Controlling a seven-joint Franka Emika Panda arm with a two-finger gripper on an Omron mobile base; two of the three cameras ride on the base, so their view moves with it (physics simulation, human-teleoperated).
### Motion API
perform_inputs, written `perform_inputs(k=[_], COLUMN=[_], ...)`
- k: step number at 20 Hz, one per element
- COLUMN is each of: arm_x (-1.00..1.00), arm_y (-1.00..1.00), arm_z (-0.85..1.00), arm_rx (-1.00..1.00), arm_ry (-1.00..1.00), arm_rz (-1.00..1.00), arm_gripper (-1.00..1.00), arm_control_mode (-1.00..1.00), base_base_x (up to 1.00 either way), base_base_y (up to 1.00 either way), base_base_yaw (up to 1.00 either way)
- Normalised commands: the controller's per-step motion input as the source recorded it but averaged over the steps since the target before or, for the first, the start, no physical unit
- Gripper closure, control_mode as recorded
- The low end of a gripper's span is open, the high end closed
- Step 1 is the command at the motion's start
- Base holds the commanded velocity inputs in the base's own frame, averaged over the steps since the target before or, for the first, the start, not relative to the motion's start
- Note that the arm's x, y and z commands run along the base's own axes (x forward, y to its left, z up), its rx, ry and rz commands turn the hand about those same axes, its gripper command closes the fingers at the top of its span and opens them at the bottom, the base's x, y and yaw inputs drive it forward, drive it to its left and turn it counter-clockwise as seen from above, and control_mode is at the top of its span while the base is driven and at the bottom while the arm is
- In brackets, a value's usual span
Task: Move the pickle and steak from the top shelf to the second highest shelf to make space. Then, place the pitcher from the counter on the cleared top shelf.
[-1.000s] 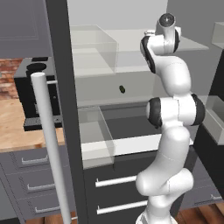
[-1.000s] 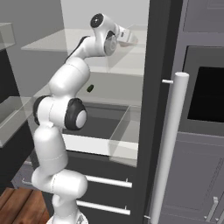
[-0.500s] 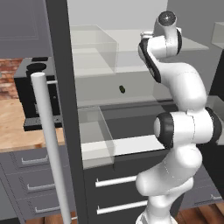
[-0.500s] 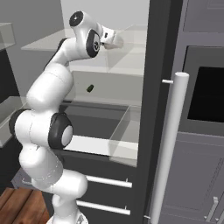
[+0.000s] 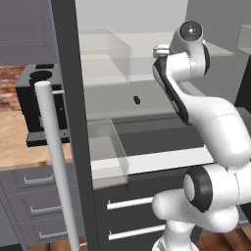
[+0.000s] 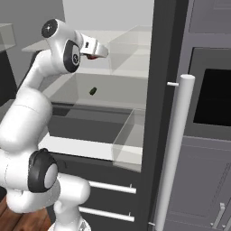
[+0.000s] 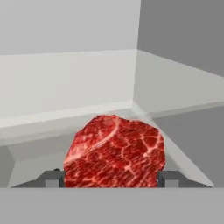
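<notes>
The steak, a marbled red lump, fills the gap between my gripper's fingertips and touches both, so the gripper is shut on it. In the right base view the gripper is at the height of the top shelf, with a bit of the red steak just under the hand. The hand is partly hidden behind my own arm in the left base view. The pickle lies on the second highest shelf. The counter is at the left. The pitcher is out of view.
A clear bin sits on the inside of the open fridge door. The open fridge door's edge and long handle stand at the left. A black coffee machine is on the counter. Drawers lie below the shelves.
My arm has swung: the elbow has dropped and moved outward. The hand has drawn left and slightly down in the right base view, back along the top shelf.
</notes>
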Motion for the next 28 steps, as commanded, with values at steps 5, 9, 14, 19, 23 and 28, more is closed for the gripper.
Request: perform_inputs(k=[5,9,14,19,23,28], arm_x=[-1.0,-1.0,-0.95,-0.65,-0.13,0.18], arm_y=[0.26,0.13,0.03,0.0,0.0,0.0], arm_z=[-0.03,-0.23,-0.52,-0.62,-0.52,-0.21], arm_rx=[0.0,0.0,0.0,-0.01,-0.01,0.0], arm_ry=[0.03,0.04,0.07,0.14,0.1,0.0], arm_rz=[0.07,0.1,0.12,0.1,0.03,0.0], arm_gripper=[1.0,1.0,1.0,1.0,1.0,1.0], arm_control_mode=[-1.0,-1.0,-1.0,-1.0,-1.0,-1.0], base_base_x=[0.0,0.0,0.0,0.0,0.0,0.0], base_base_y=[0.0,0.0,0.0,0.0,0.0,0.0], base_base_yaw=[0.0,0.0,0.0,0.0,0.0,0.0])
